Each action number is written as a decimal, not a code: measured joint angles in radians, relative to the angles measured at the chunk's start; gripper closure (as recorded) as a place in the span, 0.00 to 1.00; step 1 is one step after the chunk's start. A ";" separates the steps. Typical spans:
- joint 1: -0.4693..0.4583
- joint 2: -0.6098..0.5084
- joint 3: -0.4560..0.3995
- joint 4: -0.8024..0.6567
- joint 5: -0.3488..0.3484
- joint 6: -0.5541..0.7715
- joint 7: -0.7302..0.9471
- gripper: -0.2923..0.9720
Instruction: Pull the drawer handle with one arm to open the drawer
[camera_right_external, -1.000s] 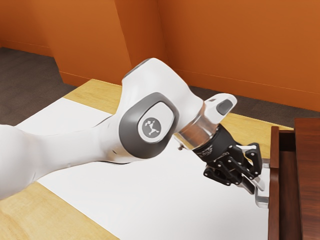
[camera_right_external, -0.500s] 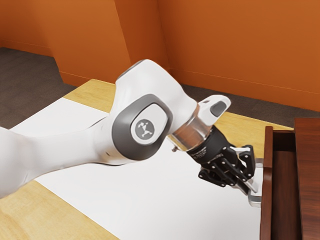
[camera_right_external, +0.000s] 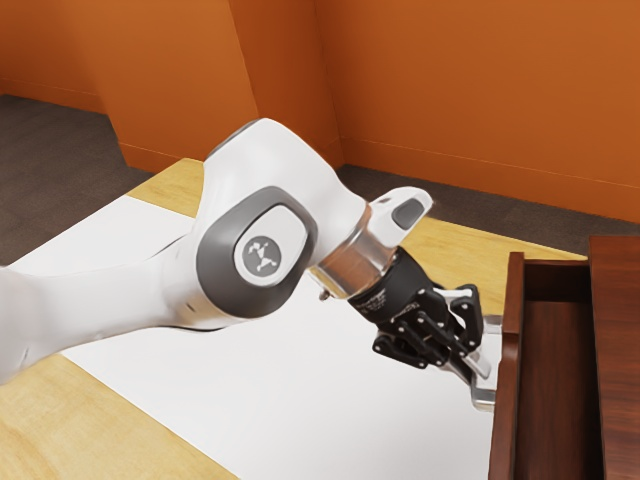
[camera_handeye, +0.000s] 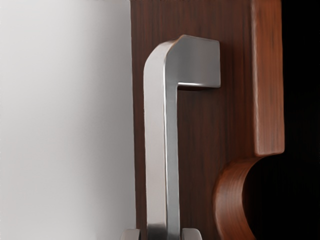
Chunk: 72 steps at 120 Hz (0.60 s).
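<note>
A dark wooden drawer stands partly pulled out of its cabinet at the exterior view's right, its inside showing. The drawer front carries a silver bar handle. My black gripper is shut on that handle, reaching in from the exterior view's left. In the wrist view the handle runs along the wooden drawer front, and the fingertips sit on either side of the bar.
A white mat covers most of the light wooden table under and behind the arm. Orange walls stand at the back. The big white arm link hangs over the middle of the mat.
My gripper has moved toward the exterior view's left with the handle in it, and the drawer front has slid out of the cabinet by a clear stretch, baring more of its inside.
</note>
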 joint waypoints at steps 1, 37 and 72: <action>0.001 -0.001 0.000 -0.001 0.000 0.000 0.000 0.77; 0.021 -0.041 0.000 -0.044 0.003 0.002 0.000 0.77; 0.039 -0.075 0.000 -0.079 0.009 0.003 0.000 0.77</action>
